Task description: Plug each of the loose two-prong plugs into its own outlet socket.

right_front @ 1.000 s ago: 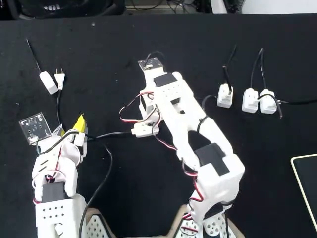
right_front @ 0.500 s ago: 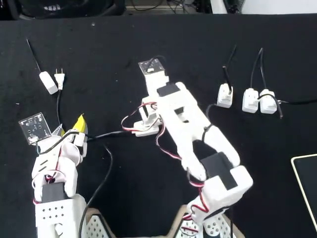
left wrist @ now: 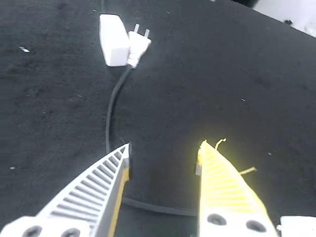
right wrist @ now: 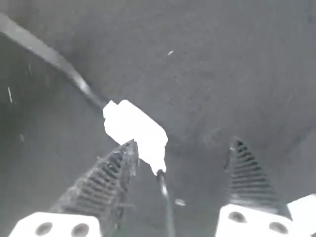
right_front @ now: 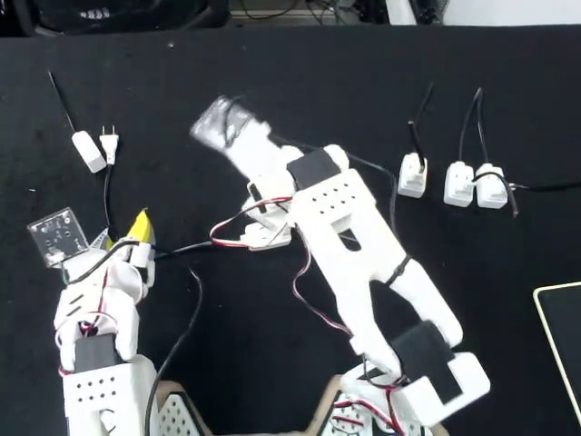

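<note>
Black cable [left wrist: 111, 108] crosses under spread left claw [left wrist: 164, 145]; right claw [right wrist: 183, 142] spread beside white plug [right wrist: 133, 126]

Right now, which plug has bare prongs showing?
The plug beside the white socket, ahead of the left gripper: both prongs stick out bare. The white pieces at the table's right side show none.

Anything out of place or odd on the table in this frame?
One thing: the white two-prong plug lies alongside the white rectangular outlet socket, prongs bare and pointing away, not inserted. Nothing looks damaged or spilled.
</note>
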